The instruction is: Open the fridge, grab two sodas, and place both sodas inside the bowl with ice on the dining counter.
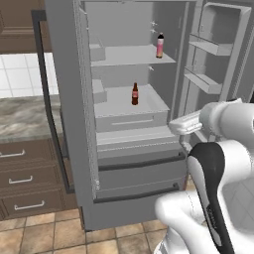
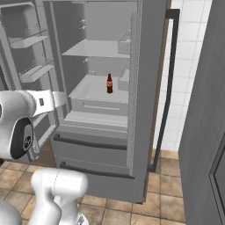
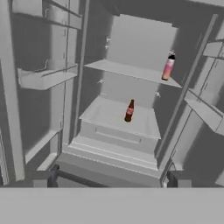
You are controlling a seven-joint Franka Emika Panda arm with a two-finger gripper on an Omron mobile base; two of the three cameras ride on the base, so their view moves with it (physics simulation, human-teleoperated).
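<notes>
Fridge (image 1: 74, 124) with both doors swung open, one soda (image 3: 129, 110) upright on middle shelf, second soda (image 3: 168, 67) on shelf above, end effector (image 3: 111, 179) spread wide, empty, well short of both bottles, below them

One soda (image 1: 135, 94) sits on the fridge (image 1: 69, 99) shelf below another soda (image 1: 159, 46) (right).

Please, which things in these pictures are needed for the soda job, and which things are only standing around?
Needed:
- fridge, both doors open
- soda on the upper shelf
- soda on the lower shelf
- gripper, open, facing the shelves

Standing around:
- wooden drawers
- stone worktop above them
- tiled wall
- floor tiles
</notes>
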